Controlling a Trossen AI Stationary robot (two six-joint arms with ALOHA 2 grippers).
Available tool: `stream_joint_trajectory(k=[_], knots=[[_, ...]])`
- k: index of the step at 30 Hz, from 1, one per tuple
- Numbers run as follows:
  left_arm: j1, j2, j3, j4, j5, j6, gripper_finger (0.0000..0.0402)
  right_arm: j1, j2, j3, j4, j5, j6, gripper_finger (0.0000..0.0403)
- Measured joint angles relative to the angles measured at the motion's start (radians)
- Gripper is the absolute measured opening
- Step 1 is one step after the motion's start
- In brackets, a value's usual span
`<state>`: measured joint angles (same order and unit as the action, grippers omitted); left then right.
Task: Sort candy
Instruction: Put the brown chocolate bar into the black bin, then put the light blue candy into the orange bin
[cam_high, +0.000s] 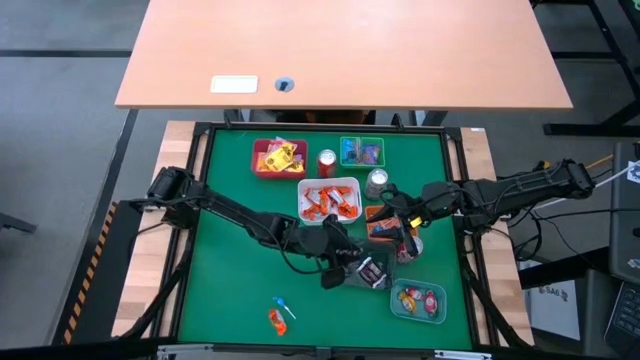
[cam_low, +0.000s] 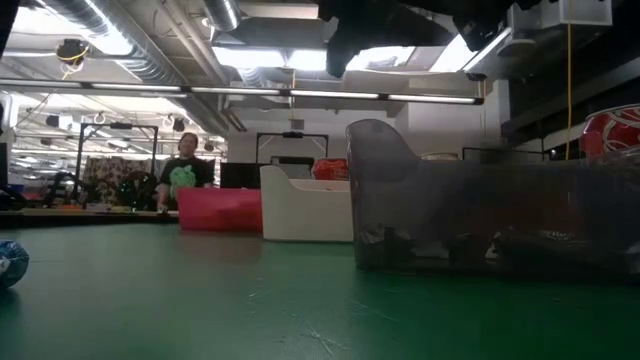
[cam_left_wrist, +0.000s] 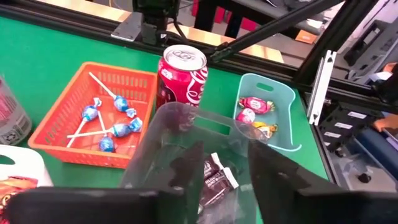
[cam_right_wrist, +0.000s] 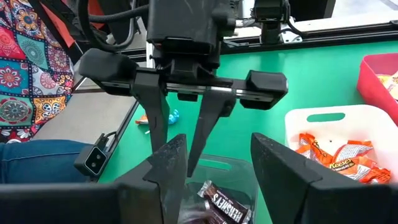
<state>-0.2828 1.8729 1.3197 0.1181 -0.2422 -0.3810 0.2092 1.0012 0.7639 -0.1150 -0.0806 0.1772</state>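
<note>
Left hand (cam_right_wrist: 177, 146) hangs w/ fingers apart over the clear tray (cam_left_wrist: 186, 134); dark candy (cam_left_wrist: 214, 180) lies in the tray right below it. Right hand (cam_right_wrist: 214, 168) also fingers apart, just beside, over the orange basket on the green counter (cam_high: 230, 280).

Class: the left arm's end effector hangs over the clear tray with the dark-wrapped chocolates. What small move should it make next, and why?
Probably move away toward the loose candy. The left end effector looks open and empty above the clear tray, and the chocolates lie inside, so the drop seems done.
</note>
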Motion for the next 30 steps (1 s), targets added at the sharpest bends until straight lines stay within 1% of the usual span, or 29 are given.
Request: stream_joint_trajectory(k=[3, 5, 9, 12, 15, 18, 20, 26, 30], knots=[[0.002, 0.0, 0.0, -0.003, 0.0, 0.001, 0.0134, 0.0, 0.0, 0.0, 0.0, 0.0, 0.0, 0.0179], [0.002, 0.0, 0.0, -0.004, 0.0, 0.007, 0.0145, 0.0, 0.0, 0.0, 0.0, 0.0, 0.0, 0.0179], [0.001, 0.0, 0.0, -0.004, 0.006, 0.119, 0.015, 0.0, 0.0, 0.0, 0.0, 0.0, 0.0, 0.0179], [-0.006, 0.0, 0.0, 0.004, 0.085, 0.223, 0.0151, 0.0, 0.0, 0.0, 0.001, 0.0, 0.0, 0.0179], [-0.026, 0.0, 0.0, -0.01, 0.188, 0.283, 0.0151, 0.0, 0.0, 0.0, 0.001, 0.0, 0.0, 0.0179], [-0.055, 0.0, 0.0, -0.08, 0.266, 0.299, 0.0151, 0.0, 0.0, 0.0, 0.001, 0.0, 0.0, 0.0179], [-0.081, 0.0, 0.0, -0.153, 0.285, 0.306, 0.0151, 0.0, 0.0, 0.0, 0.001, 0.0, 0.0, 0.0179], [-0.169, 0.0, 0.0, -0.366, 0.285, 0.306, 0.0151, 0.0, 0.0, 0.0, 0.001, 0.0, 0.0, 0.0179], [-0.219, 0.0, 0.0, -0.469, 0.275, 0.306, 0.0151, 0.0, 0.0, 0.0, 0.001, 0.001, 0.0, 0.0179]])
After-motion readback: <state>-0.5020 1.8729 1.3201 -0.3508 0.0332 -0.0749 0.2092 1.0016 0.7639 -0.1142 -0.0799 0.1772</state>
